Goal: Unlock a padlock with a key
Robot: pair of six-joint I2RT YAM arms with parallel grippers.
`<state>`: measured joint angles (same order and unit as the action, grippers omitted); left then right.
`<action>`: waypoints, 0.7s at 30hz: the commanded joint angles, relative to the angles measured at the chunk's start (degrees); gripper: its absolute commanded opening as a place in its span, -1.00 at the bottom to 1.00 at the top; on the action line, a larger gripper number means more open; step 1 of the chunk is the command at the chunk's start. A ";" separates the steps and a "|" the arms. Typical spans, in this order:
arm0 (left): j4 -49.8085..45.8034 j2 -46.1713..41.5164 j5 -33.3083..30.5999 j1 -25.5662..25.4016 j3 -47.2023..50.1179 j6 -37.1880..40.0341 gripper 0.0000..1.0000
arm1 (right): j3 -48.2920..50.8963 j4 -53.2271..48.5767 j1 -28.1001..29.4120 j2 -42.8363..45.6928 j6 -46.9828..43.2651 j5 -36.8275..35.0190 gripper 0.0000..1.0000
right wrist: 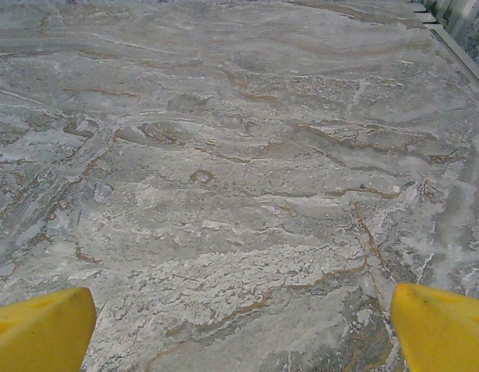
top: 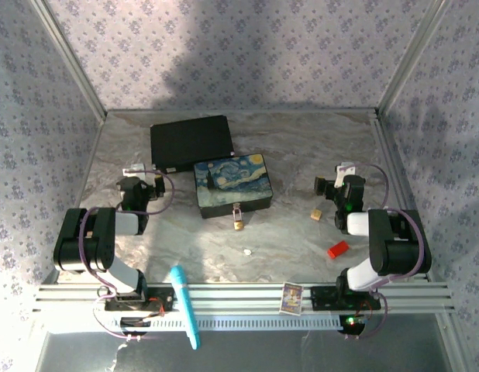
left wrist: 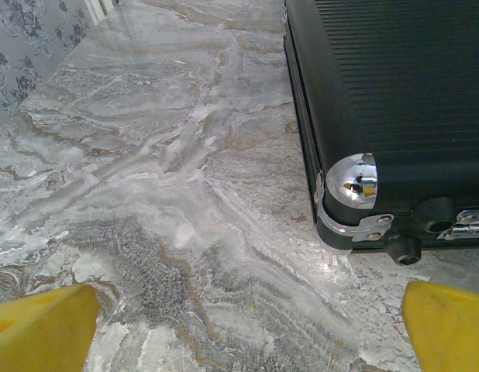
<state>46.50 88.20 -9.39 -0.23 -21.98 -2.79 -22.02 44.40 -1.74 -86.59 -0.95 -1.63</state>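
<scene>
The small brass padlock [top: 238, 220] lies on the marble table against the front edge of the painted box [top: 232, 184]. A little nearer the arms, the key [top: 246, 251] is a whitish speck on the table. My left gripper [top: 139, 175] hovers left of the box and is open; its yellow fingertips [left wrist: 43, 327] stand wide apart over bare marble. My right gripper [top: 342, 175] is off to the right of the box, also open, its yellow fingertips [right wrist: 41, 329] spread with nothing between them. Both grippers are well away from padlock and key.
A black case [top: 191, 142] lies behind the painted box; its chrome corner [left wrist: 353, 182] sits just right of my left gripper. A tan cube [top: 317, 214] and a red block [top: 338, 249] lie near the right arm. A blue pen [top: 185, 304] and a card [top: 291, 298] rest on the front rail.
</scene>
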 commanded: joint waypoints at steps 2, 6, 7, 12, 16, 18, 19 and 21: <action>0.96 -0.27 0.82 -0.06 -1.31 0.56 1.00 | -1.18 -0.17 -0.37 -0.34 -0.81 0.53 0.98; 0.92 -0.31 0.86 -0.04 -1.31 0.55 1.00 | -1.19 -0.19 -0.37 -0.36 -0.81 0.53 0.98; 0.96 -0.31 0.85 -0.08 -1.31 0.59 1.00 | -1.23 -0.15 -0.29 -0.38 -0.81 0.55 0.98; 0.96 -0.24 0.87 -0.04 -1.27 0.59 1.00 | -1.21 -0.19 -0.37 -0.35 -0.81 0.57 0.98; 0.87 -0.30 0.95 -0.06 -1.32 0.46 1.00 | -1.10 0.06 -0.40 -0.39 -0.72 0.77 0.98; 0.92 -0.25 0.90 -0.01 -1.31 0.54 1.00 | -0.95 0.12 -0.55 -0.28 -0.68 0.84 0.98; 1.00 -0.31 0.95 -0.10 -1.27 0.50 1.00 | -0.84 0.22 -0.53 -0.17 -0.63 0.91 0.98; 0.29 -1.11 0.69 -0.07 -1.40 0.41 1.00 | -1.04 -0.77 -0.48 1.26 -0.30 0.04 0.98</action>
<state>46.50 88.18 -9.39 -0.23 -21.98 -2.81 -22.02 44.38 -1.85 -86.56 -0.93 -1.58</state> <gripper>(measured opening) 0.998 0.992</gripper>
